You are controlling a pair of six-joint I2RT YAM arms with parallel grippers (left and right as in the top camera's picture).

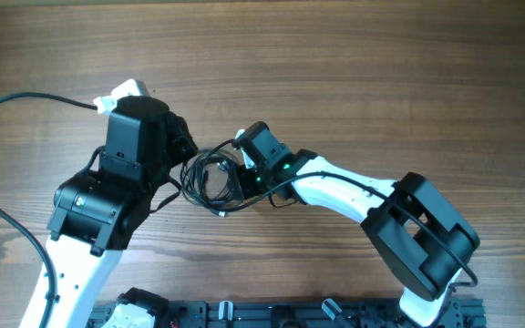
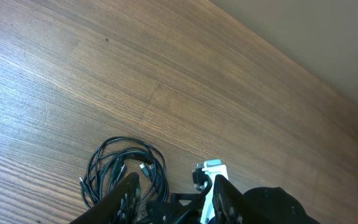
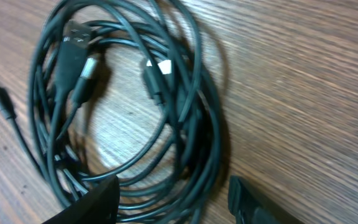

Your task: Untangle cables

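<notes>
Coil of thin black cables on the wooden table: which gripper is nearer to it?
Right. The right gripper straddles the edge of the coil of thin black cables with open fingers; the left gripper is raised well above the table, with the coil off to one side.

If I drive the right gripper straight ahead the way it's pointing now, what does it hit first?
The cables: their coil lies directly ahead of the right gripper, in line with its open jaws. Depth is hard to judge from the wrist view.

Brown wood-grain table (image 1: 354, 73), thin black cables (image 3: 197, 134) coiled in loose loops flat on it; plug ends within
</notes>
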